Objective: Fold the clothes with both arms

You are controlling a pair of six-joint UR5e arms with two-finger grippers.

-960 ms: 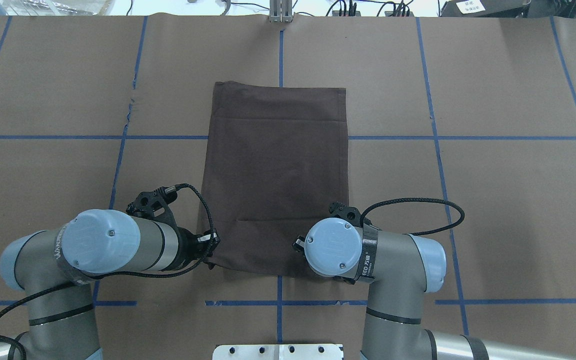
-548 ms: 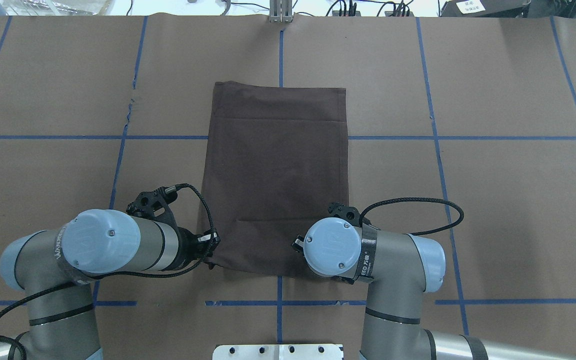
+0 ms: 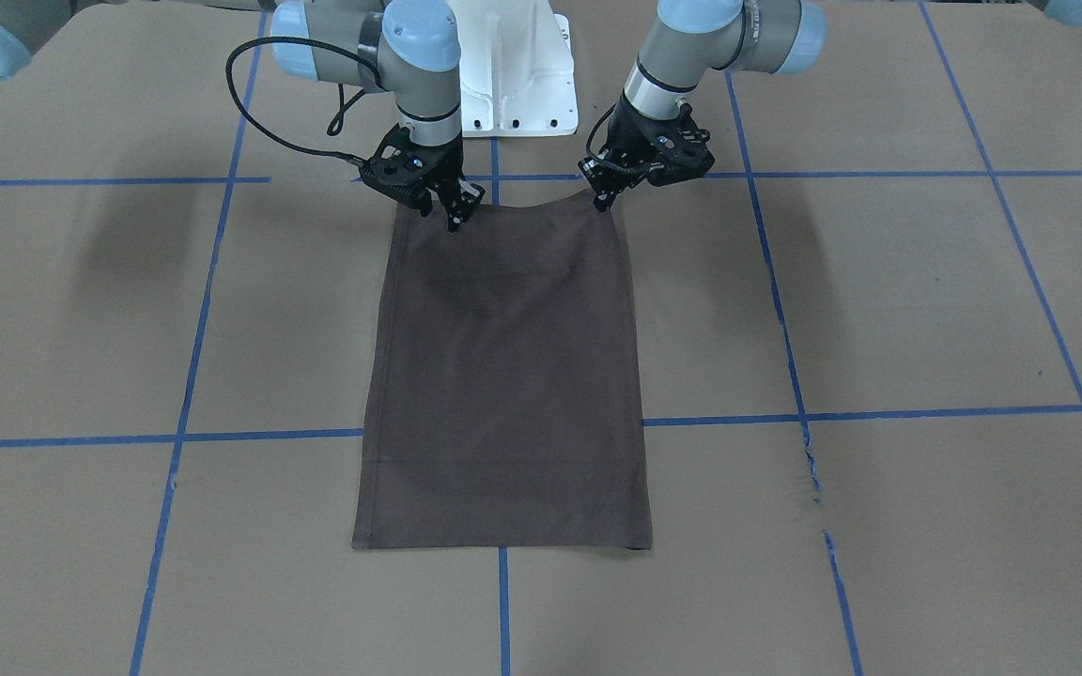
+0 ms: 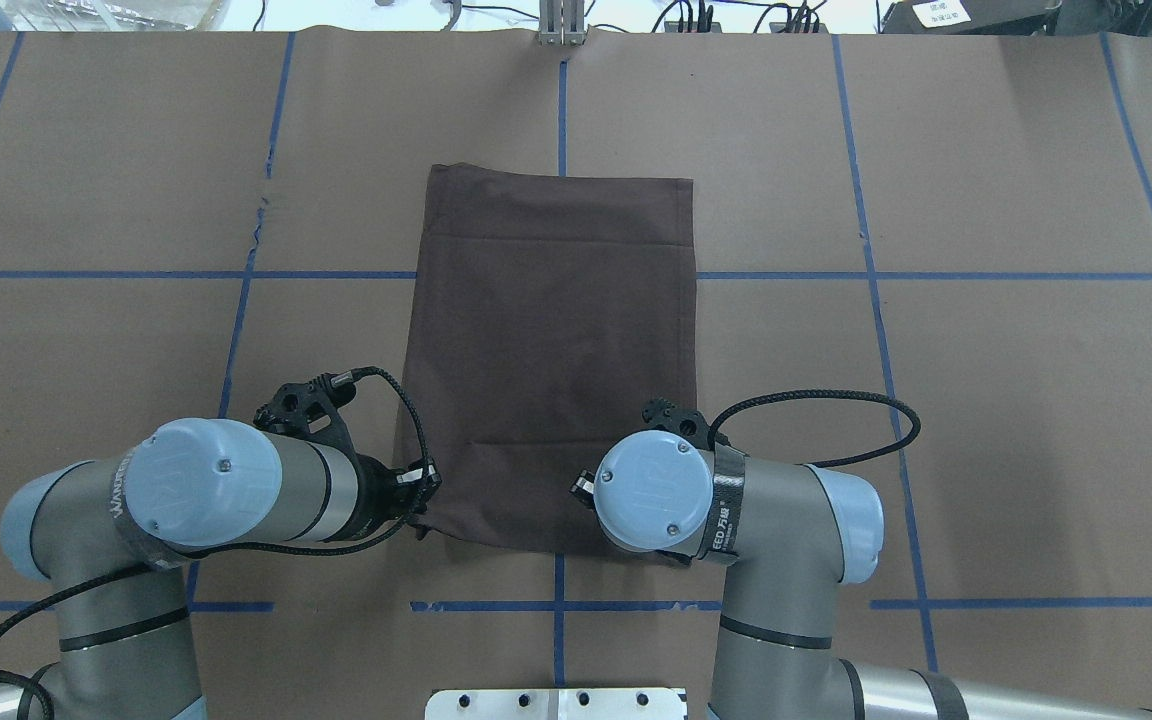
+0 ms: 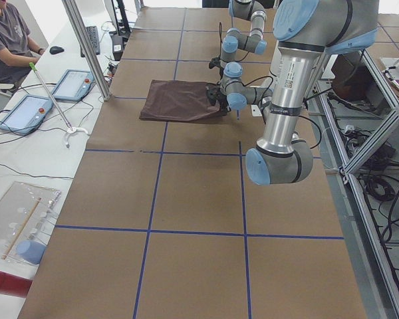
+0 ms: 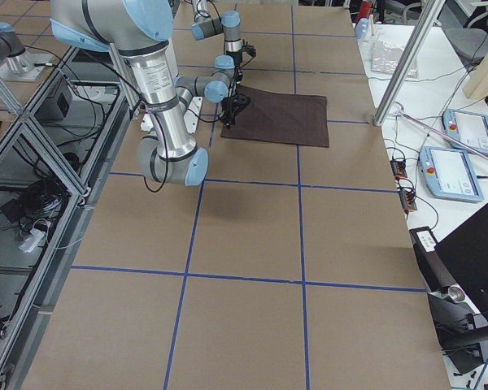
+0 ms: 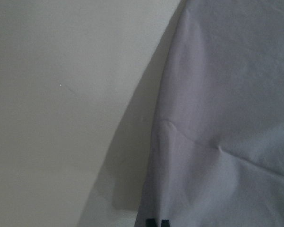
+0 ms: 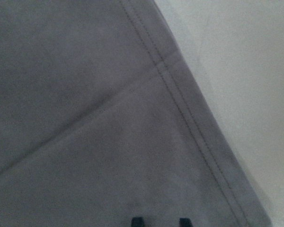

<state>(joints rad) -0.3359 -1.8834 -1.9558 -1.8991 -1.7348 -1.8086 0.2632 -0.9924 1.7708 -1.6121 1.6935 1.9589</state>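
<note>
The dark brown T-shirt (image 4: 551, 350) lies flat as a folded rectangle at the table's middle, and it also shows in the front view (image 3: 503, 376). My left gripper (image 4: 423, 497) is at the shirt's near left corner. In the front view it (image 3: 609, 202) is on the right. Its wrist view shows the fingertips (image 7: 157, 222) close together on creased fabric. My right gripper (image 3: 455, 218) stands on the near edge, a little in from the other corner. Its fingertips (image 8: 161, 221) are slightly apart over flat fabric beside a stitched hem.
Brown paper with blue tape lines (image 4: 561, 100) covers the table. The white base pedestal (image 3: 513, 84) stands just in front of the shirt's near edge. The paper has a small tear (image 4: 258, 215) to the shirt's left. An operator (image 5: 6, 40) sits at the far side.
My right wrist has shifted a little left and away from the base over the shirt's near edge. The left arm and the shirt have not moved.
</note>
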